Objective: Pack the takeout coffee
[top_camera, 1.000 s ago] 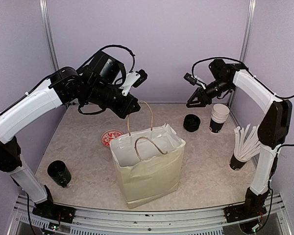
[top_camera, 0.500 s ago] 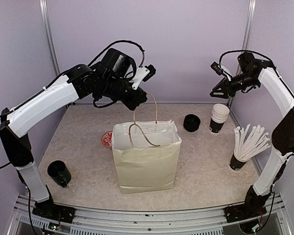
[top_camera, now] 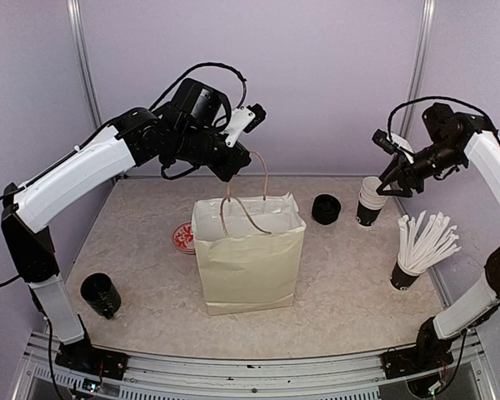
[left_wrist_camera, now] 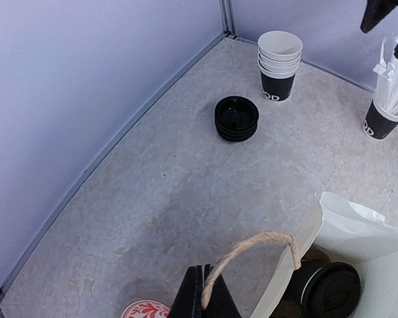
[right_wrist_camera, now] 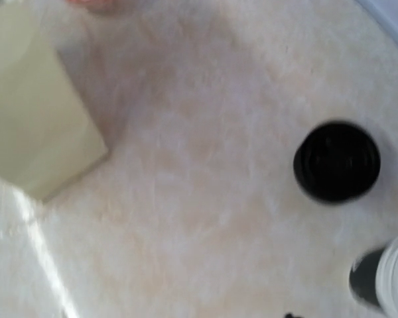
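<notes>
The twine handle (left_wrist_camera: 252, 246) of the white paper bag (left_wrist_camera: 361, 228) is being pinched by the left gripper (left_wrist_camera: 203, 291). A lidded black cup (left_wrist_camera: 330, 289) is being held inside the bag.

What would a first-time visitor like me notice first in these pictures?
Most likely the cream paper bag standing in the middle of the table, with the left arm's fingers pinching its twine handle from above. Inside it sits a black lidded cup. At the right, the other arm hangs near a stack of cups, beside a cup bristling with white sticks.
</notes>
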You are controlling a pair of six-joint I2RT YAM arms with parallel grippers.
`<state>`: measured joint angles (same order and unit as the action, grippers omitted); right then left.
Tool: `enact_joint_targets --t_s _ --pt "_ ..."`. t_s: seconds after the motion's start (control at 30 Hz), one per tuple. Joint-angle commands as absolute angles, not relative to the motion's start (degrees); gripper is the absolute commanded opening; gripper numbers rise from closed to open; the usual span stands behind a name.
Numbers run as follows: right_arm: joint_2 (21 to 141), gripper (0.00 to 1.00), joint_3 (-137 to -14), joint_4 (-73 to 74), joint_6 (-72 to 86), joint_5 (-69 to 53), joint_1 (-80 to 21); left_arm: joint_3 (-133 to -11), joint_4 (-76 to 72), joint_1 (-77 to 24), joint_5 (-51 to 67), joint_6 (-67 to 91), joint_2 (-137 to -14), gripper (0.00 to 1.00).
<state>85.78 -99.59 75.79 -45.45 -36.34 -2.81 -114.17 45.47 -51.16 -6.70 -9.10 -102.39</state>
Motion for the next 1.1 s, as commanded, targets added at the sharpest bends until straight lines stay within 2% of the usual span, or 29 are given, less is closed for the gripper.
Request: enact_joint_targets --t_s 0.0,0.03,0.1,0.13,0.2,0.37,0.73,1.07 --pt "79.0 0.53 -92.4 78.8 -48.1 -27.2 -2.1 -113.9 43.8 -52.6 -6.2 -10.9 -103.0 0.11" --pt "77.0 0.53 -90.6 78.8 -48.3 -25.6 -2.1 -113.4 43.7 -53.0 -6.4 -11.3 -102.7 0.20" --pt "74.0 0.53 -88.0 78.9 -48.2 -22.8 -2.1 -112.4 43.7 -53.8 -8.3 -12.1 -102.5 0.47" --pt "72.8 0.53 -87.0 78.8 -47.8 -21.6 -2.0 -112.0 43.7 -54.2 -9.7 -12.5 -102.4 0.57" --pt "70.4 0.53 -85.2 78.8 -47.0 -19.4 -2.0 -111.0 43.9 -55.1 -12.3 -13.7 -102.2 0.68" --pt "67.3 0.52 -80.7 78.9 -45.2 -14.7 -1.2 -102.7 38.8 -58.4 -16.9 -16.9 -97.3 0.90" --pt "69.0 0.38 -81.2 76.2 -42.1 -12.6 2.7 -95.0 31.9 -60.4 -18.8 -16.7 -89.3 0.99" --pt "68.3 0.41 -87.7 77.3 -42.0 -15.4 2.7 -93.2 29.2 -61.3 -21.4 -17.1 -84.9 0.99"
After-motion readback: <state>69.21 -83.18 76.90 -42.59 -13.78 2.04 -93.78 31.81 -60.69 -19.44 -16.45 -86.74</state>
